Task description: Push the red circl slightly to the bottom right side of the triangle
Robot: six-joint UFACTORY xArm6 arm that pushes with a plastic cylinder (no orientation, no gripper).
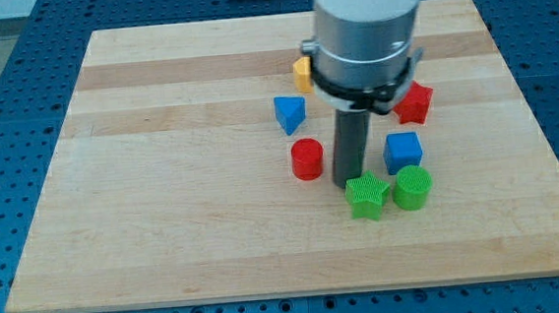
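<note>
The red circle stands near the board's middle, just below and slightly right of the blue triangle. My tip rests on the board just right of the red circle, with a small gap between them. The green star lies right below the tip and seems to touch it. The arm's grey body hides the board behind the rod.
A blue cube is right of the rod, a green cylinder below it. A red star-like block is at the right. A yellow block shows partly behind the arm. The wooden board has blue pegboard around it.
</note>
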